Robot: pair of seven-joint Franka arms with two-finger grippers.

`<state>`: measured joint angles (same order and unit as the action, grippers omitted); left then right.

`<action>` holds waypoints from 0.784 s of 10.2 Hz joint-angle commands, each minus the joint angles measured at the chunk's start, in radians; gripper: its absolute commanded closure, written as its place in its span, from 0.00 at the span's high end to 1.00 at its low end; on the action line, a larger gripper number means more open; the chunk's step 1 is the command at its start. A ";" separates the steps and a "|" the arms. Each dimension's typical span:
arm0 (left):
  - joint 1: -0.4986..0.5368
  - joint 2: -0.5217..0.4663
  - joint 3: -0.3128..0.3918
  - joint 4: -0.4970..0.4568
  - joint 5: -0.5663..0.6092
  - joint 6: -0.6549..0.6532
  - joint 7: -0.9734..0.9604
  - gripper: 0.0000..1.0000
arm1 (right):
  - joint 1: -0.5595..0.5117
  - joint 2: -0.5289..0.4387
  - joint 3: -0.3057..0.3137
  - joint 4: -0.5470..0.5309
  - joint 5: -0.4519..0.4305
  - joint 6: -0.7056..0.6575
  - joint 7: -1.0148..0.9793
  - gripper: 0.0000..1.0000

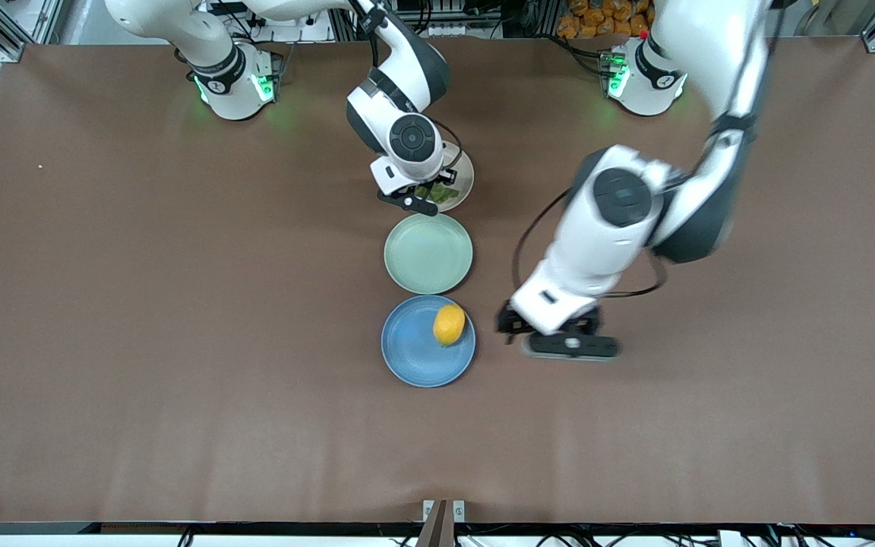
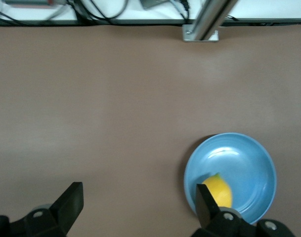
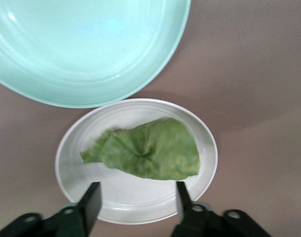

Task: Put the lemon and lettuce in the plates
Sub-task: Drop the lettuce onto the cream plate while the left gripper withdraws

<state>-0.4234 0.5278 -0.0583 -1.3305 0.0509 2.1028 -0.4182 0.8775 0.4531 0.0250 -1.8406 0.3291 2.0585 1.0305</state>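
The yellow lemon (image 1: 449,324) lies in the blue plate (image 1: 413,351), on the side toward the left arm's end. My left gripper (image 1: 559,340) is open and empty, high over bare table beside that plate. Its wrist view shows the lemon (image 2: 219,192) in the blue plate (image 2: 249,163) just past one finger. The green lettuce (image 1: 441,194) lies in the pale beige plate (image 1: 466,176), the plate farthest from the front camera. My right gripper (image 1: 416,199) is open and empty just above this plate. Its wrist view shows the lettuce (image 3: 150,153) flat in the plate (image 3: 205,148), clear of the fingers.
An empty pale green plate (image 1: 428,253) sits between the blue and beige plates, and it also shows in the right wrist view (image 3: 86,49). The three plates form a line down the middle of the brown table (image 1: 141,304).
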 commanded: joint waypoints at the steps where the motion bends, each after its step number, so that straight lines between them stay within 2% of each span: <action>1: 0.095 -0.119 -0.020 -0.038 -0.026 -0.151 0.114 1.00 | -0.049 -0.056 -0.011 0.029 0.002 -0.024 -0.026 1.00; 4: 0.179 -0.212 -0.018 -0.038 -0.088 -0.347 0.127 1.00 | -0.175 -0.085 -0.023 0.089 -0.010 -0.070 -0.046 1.00; 5: 0.183 -0.239 -0.014 -0.038 -0.086 -0.387 0.131 1.00 | -0.217 -0.105 -0.040 0.105 -0.077 -0.086 -0.081 1.00; 6: 0.183 -0.267 -0.011 -0.038 -0.079 -0.420 0.130 1.00 | -0.273 -0.114 -0.049 0.133 -0.117 -0.107 -0.142 1.00; 8: 0.216 -0.302 -0.009 -0.036 -0.072 -0.470 0.143 1.00 | -0.403 -0.113 -0.051 0.207 -0.121 -0.136 -0.315 1.00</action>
<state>-0.2392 0.2725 -0.0639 -1.3363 -0.0112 1.6627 -0.3062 0.5553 0.3482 -0.0379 -1.6809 0.2249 1.9546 0.8216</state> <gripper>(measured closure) 0.000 0.000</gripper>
